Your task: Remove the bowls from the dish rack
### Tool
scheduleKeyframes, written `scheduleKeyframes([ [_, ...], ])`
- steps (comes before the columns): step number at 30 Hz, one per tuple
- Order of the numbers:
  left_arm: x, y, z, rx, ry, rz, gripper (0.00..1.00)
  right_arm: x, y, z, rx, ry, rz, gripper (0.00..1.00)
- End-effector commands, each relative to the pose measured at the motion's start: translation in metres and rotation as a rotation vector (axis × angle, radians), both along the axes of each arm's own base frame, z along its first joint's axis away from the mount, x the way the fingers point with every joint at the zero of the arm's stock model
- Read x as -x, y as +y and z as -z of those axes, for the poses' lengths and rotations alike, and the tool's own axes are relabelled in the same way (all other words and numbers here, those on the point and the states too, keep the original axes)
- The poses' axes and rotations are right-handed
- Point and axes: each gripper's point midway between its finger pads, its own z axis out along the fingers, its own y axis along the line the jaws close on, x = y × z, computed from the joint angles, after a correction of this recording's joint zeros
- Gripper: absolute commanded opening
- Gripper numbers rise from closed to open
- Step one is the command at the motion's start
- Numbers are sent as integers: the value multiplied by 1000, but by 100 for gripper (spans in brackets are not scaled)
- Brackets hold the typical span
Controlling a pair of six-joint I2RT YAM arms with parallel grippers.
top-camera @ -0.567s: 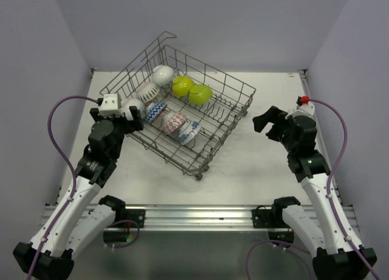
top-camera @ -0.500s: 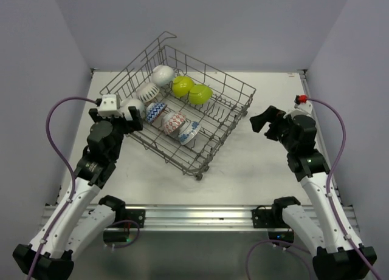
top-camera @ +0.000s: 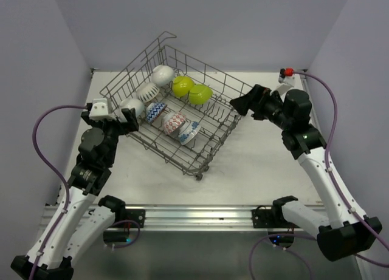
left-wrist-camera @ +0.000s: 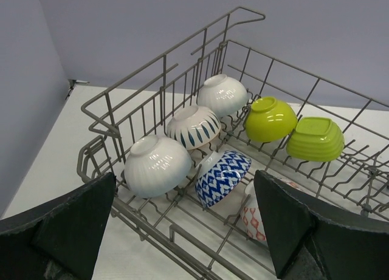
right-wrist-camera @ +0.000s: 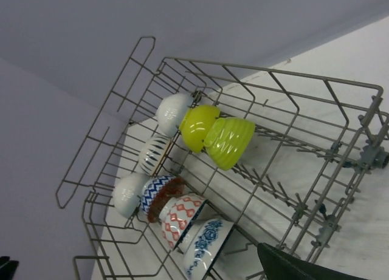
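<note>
A: Now brought the right fingers (top-camera: 240, 104) in beside the rack (top-camera: 206, 157)'s right rim; spread wide, empty.
B: Likewise gaping, the left fingers (left-wrist-camera: 67, 225), holding nothing. Still racked mid-desk (top-camera: 255, 164), all bowls (top-camera: 182, 85). Unloaded none yet.

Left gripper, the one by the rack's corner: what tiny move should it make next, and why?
Probably rise a little and ease forward over the dish rack's near side wires toward the ribbed white bowl. The left gripper stands open and empty just outside the rack, and that bowl lies nearest, straight ahead between its fingers.
</note>
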Motion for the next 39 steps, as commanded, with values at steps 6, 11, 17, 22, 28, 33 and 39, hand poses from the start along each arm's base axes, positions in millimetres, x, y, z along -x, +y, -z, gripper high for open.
scheduleKeyframes([
  [6, -5, -6, -2, 14, -19, 20, 99, -66, 16, -5, -101, 91, 196, 99],
  [11, -6, -10, 0, 14, -9, 35, 99, -111, 30, 11, -114, 147, 247, 99],
  [17, -4, -14, -3, 24, -16, 55, 100, -150, 60, 25, -92, 196, 255, 99],
  [22, -1, -7, -6, 37, -25, 23, 93, -169, 88, 77, -12, 315, 248, 98],
  [28, 1, -10, -9, 44, -31, 35, 95, -178, 98, 105, 39, 358, 290, 98],
  [33, 1, -11, -8, 49, -28, 38, 98, -187, 104, 118, 35, 378, 302, 98],
  [39, 1, -16, -7, 43, -20, 58, 99, -197, 105, 132, 32, 403, 335, 98],
])
